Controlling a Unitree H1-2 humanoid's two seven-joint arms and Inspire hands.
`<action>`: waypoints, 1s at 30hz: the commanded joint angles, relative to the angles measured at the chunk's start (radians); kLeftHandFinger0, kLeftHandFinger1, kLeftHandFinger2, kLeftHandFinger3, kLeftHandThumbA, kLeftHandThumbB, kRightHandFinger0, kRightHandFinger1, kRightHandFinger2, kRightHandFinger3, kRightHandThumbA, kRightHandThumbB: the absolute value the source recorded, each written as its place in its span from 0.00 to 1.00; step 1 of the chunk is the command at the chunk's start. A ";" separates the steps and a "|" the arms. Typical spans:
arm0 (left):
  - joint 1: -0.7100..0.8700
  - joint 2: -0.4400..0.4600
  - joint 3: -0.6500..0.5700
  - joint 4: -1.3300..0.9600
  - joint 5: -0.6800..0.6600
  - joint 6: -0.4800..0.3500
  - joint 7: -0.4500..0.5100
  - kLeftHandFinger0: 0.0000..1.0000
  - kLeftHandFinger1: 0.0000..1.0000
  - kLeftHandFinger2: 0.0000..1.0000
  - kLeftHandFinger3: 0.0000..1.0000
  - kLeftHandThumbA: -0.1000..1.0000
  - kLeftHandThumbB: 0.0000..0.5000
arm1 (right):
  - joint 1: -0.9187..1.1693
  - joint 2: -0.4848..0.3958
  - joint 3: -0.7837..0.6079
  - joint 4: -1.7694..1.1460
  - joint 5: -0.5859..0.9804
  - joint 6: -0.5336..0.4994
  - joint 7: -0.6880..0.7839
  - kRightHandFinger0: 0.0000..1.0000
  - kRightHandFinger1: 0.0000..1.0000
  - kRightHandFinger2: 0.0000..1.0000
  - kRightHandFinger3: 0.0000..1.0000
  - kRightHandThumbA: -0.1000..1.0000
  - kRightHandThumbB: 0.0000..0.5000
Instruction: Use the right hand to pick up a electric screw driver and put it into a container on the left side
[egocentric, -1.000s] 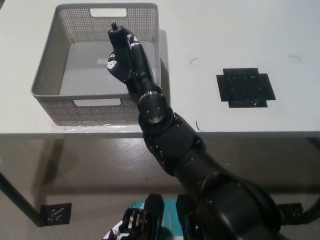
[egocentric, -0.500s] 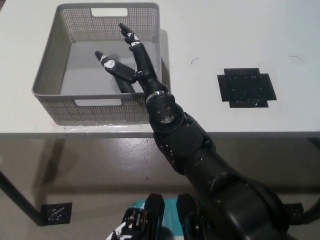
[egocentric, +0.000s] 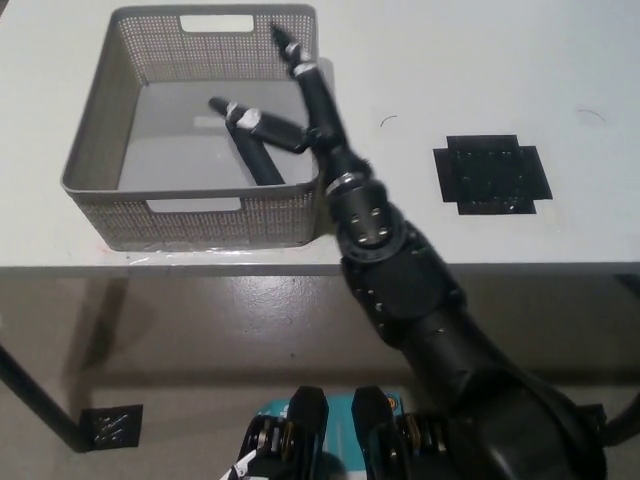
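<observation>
Black electric screwdriver (egocentric: 258, 158) lies in the grey mesh basket (egocentric: 95, 150) on the tabletop (egocentric: 450, 70) (partly hidden), just below the empty, splayed right robot hand (egocentric: 290, 105).

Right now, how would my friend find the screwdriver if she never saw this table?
Look at the white table, then at the grey mesh basket on its left part. On the basket's floor, near the right wall, lies the electric screwdriver, a dark slanted stick under the open black right hand; it is the only thing inside.

1 basket (egocentric: 95, 190), 1 screwdriver (egocentric: 260, 160), 1 black tape patch (egocentric: 491, 174).
</observation>
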 joint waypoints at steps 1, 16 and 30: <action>0.004 0.018 -0.013 -0.013 0.017 -0.037 0.002 0.94 0.76 0.77 1.00 1.00 0.26 | 0.023 -0.034 -0.017 -0.360 0.014 0.127 0.058 1.00 1.00 1.00 1.00 1.00 0.83; 0.009 0.009 0.007 0.019 0.003 -0.037 0.032 0.98 0.94 0.95 1.00 1.00 0.29 | 0.436 -0.155 -0.072 -1.215 0.098 0.273 0.108 1.00 1.00 1.00 1.00 1.00 0.72; 0.054 -0.030 0.054 0.037 -0.050 -0.037 0.060 1.00 1.00 1.00 1.00 1.00 0.38 | 1.151 -0.294 -0.029 -1.303 0.271 0.042 0.165 1.00 1.00 1.00 1.00 0.94 0.63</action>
